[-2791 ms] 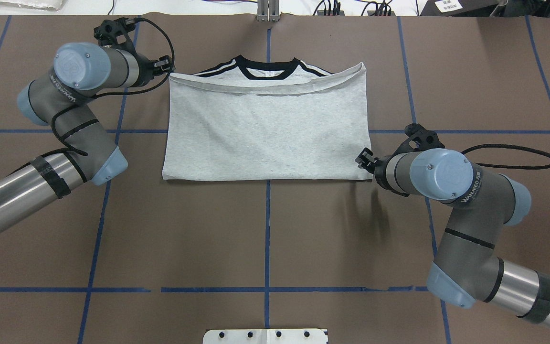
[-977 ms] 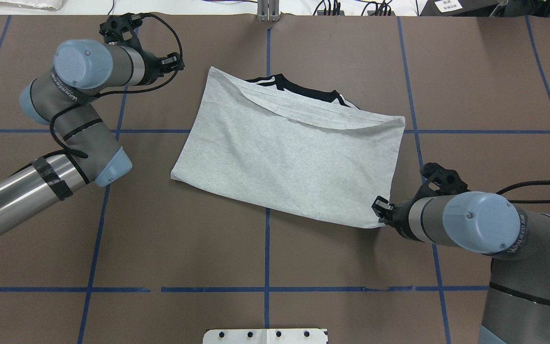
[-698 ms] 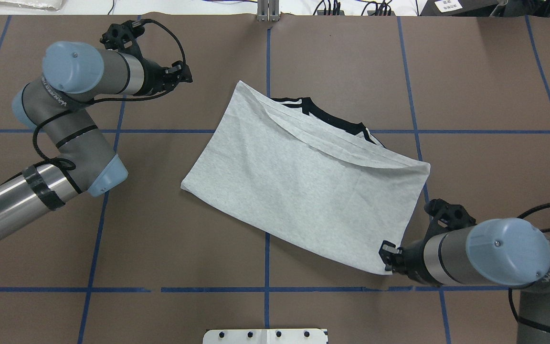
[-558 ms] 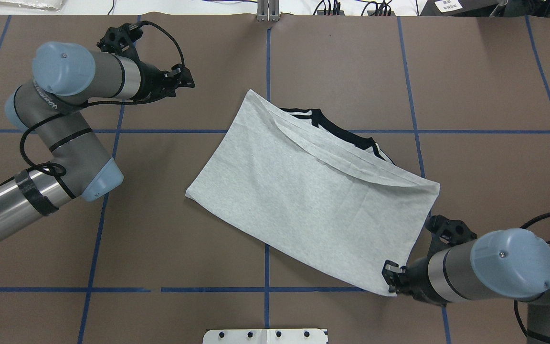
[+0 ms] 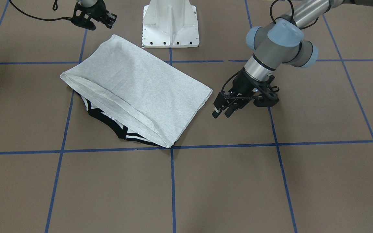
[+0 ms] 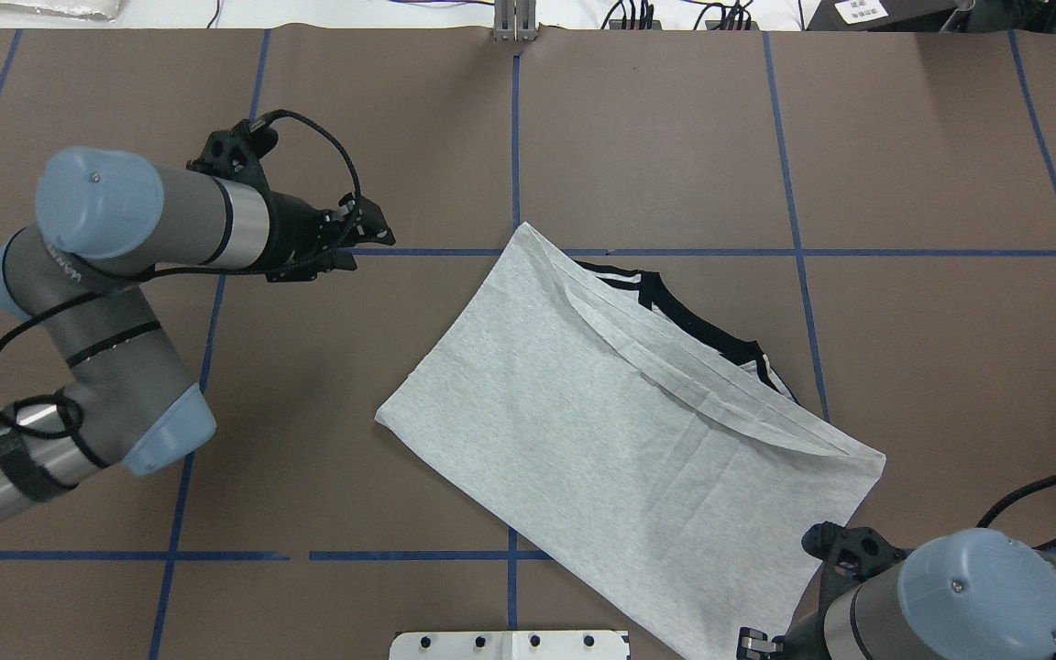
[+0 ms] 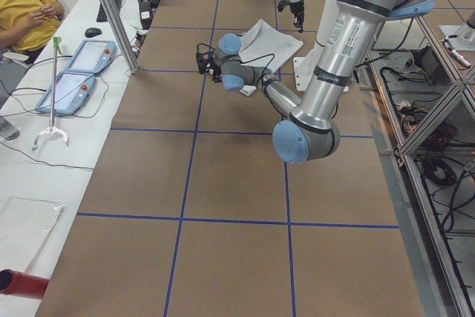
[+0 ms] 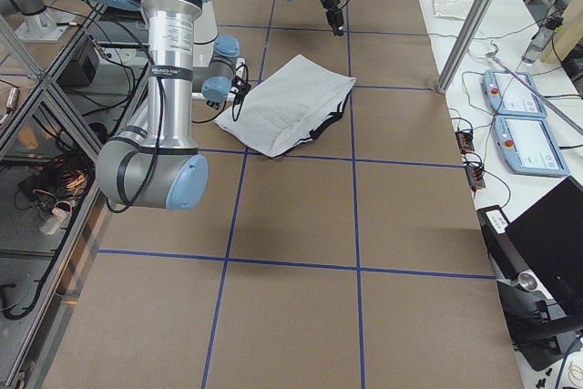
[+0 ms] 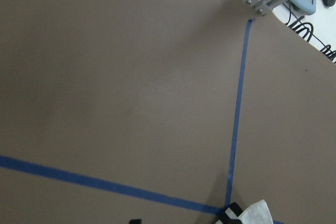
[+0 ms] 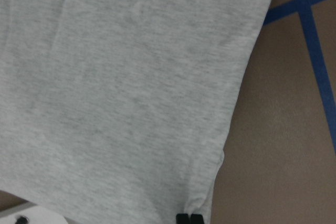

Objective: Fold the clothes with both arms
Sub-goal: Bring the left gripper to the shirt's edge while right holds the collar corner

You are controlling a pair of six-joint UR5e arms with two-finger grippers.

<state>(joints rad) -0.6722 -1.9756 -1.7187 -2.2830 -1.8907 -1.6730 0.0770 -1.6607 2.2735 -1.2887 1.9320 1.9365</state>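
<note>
The left arm (image 6: 125,206) is bending sharply at the elbow. Its silver wrist is tilting steeply down over the worktop (image 6: 675,137) and pointing across toward the far corner of the T-shirt (image 6: 620,440). The left pincer (image 5: 221,114) is tilting down at the brown surface, well apart from the cloth. Its black fingers (image 5: 216,108) are standing wide of each other with nothing between them. Its wrist view is showing bare brown paper, blue tape lines (image 6: 783,156) and a scrap of the shirt's corner past the tips, with a metal bracket, cables and a mouse at the table's edge.

The right arm (image 6: 977,596) is sitting low at the near right edge of the overhead view, with only a blue-capped joint and the wrist showing there. The wrist is aiming at the shirt corner nearest the robot. The right pincer (image 10: 189,217) is nearly shut and empty, above the cloth's edge at that corner. In its wrist view the grey hem is running straight under the two black tips. From the front-facing view the tips and the corner are looking a little apart, so the pincer is no longer holding the cloth.

The T-shirt is lying folded into a rectangle, plain grey side up, skewed against the tape grid, between the two arms and nearer the right one. Its black collar (image 6: 702,324) and striped shoulder trim (image 6: 615,275) are peeking out from under the folded-over hem on the side facing away from the robot. The far corner is sitting at a crossing of the tape lines, and the near corner is lying close to the white pedestal (image 5: 170,24).
</note>
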